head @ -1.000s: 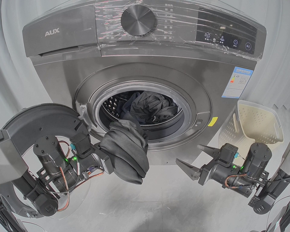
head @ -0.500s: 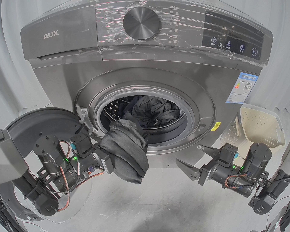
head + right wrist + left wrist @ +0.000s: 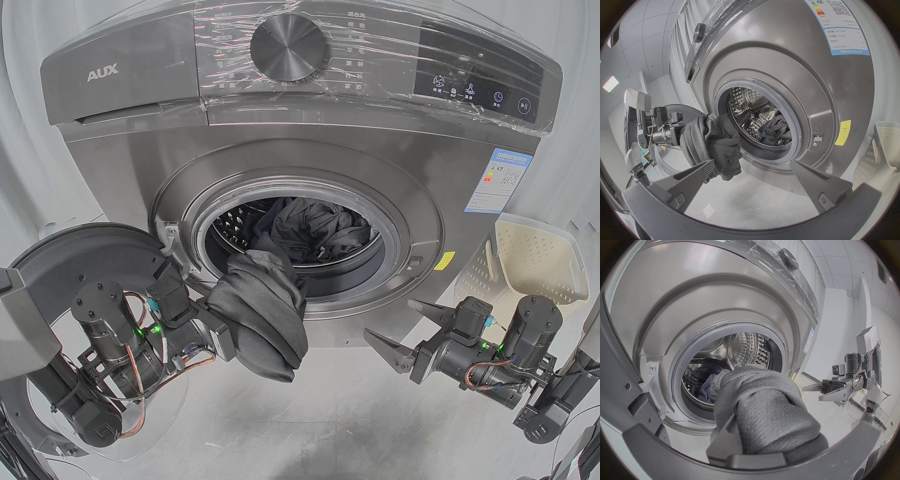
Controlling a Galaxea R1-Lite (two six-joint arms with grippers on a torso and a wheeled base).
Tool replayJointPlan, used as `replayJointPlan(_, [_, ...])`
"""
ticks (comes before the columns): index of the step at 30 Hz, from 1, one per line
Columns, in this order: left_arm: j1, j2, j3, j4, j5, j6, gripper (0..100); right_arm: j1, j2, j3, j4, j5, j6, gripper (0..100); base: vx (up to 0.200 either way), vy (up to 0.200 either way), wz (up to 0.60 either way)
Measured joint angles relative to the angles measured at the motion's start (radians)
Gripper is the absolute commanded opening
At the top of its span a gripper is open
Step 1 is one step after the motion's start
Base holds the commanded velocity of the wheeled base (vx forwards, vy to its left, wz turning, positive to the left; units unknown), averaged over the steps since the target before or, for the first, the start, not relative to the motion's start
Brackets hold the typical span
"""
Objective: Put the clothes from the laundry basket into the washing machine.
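**Clothes: one bundle held at the port, more in the drum**

1. Nearest to me, the left gripper (image 3: 220, 336) pinches a dark grey garment (image 3: 265, 312). The cloth is bunched over the fingers and buries most of them; in the left wrist view one finger (image 3: 725, 440) shows pressed against the side of the bundle.
2. I read the right gripper (image 3: 387, 319) as spread wide, with nothing between its fingers. It hangs low in front of the machine's right half, well apart from the garment.
3. The garment hangs off the floor. Its upper end reaches the lower left rim of the door opening (image 3: 294, 187) and its lower end droops below that rim.
4. The round door (image 3: 81, 250) stands swung open on the left, just behind the left arm.
5. Inside the drum (image 3: 234, 222) of the washing machine (image 3: 375, 156), I see dark clothes (image 3: 312, 228) lying in a crumpled heap.
6. The cream laundry basket (image 3: 537, 250) stands upright on the floor just beside the machine's right flank, its perforated inside facing me.
7. Farthest up, the control dial (image 3: 287, 47) and the panel carry clear plastic film.
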Motion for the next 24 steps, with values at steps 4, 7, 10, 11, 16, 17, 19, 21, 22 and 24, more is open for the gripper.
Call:
replayJointPlan(4, [-0.001, 0.001, 0.0, 0.0, 0.0, 0.001, 0, 0.0, 0.0, 0.0, 0.0, 0.0, 0.0, 100, 0.0, 0.0, 0.0])
replayJointPlan(7, [-0.001, 0.001, -0.001, 0.0, 0.0, 0.0, 0, 0.001, 0.0, 0.0, 0.0, 0.0, 0.0, 100, 0.0, 0.0, 0.0])
replayJointPlan(10, [0.0, 0.004, 0.002, 0.0, 0.0, 0.001, 0, 0.001, 0.0, 0.0, 0.0, 0.0, 0.0, 100, 0.0, 0.0, 0.0])
replayJointPlan(11, [0.0, 0.006, 0.004, 0.0, 0.0, 0.002, 0, 0.001, 0.0, 0.0, 0.0, 0.0, 0.0, 100, 0.0, 0.0, 0.0])
replayJointPlan(16, [-0.001, 0.013, 0.005, 0.0, 0.0, 0.003, 0, 0.002, 0.0, 0.0, 0.001, 0.0, 0.0, 100, 0.04, 0.0, 0.0])
replayJointPlan(17, [-0.001, 0.014, 0.004, 0.001, 0.0, 0.003, 0, 0.003, 0.0, 0.0, 0.0, 0.0, 0.0, 100, 0.2, 0.0, 0.0])
replayJointPlan(19, [-0.001, 0.016, 0.003, 0.001, 0.0, 0.002, 0, 0.003, 0.0, 0.0, 0.0, 0.0, 0.0, 100, 0.2, 0.0, 0.0])
replayJointPlan(21, [-0.002, 0.019, 0.003, 0.0, 0.0, 0.003, 0, 0.004, 0.0, 0.0, 0.001, 0.0, 0.001, 100, 0.2, 0.0, 0.0])
replayJointPlan(22, [-0.004, 0.02, 0.003, 0.0, 0.0, 0.003, 0, 0.004, 0.0, 0.0, 0.001, 0.0, 0.0, 100, 0.2, 0.0, 0.0])
replayJointPlan(24, [-0.006, 0.024, 0.003, 0.0, 0.0, 0.003, 0, 0.005, 0.0, 0.0, 0.0, 0.0, 0.001, 100, 0.2, 0.0, 0.0])
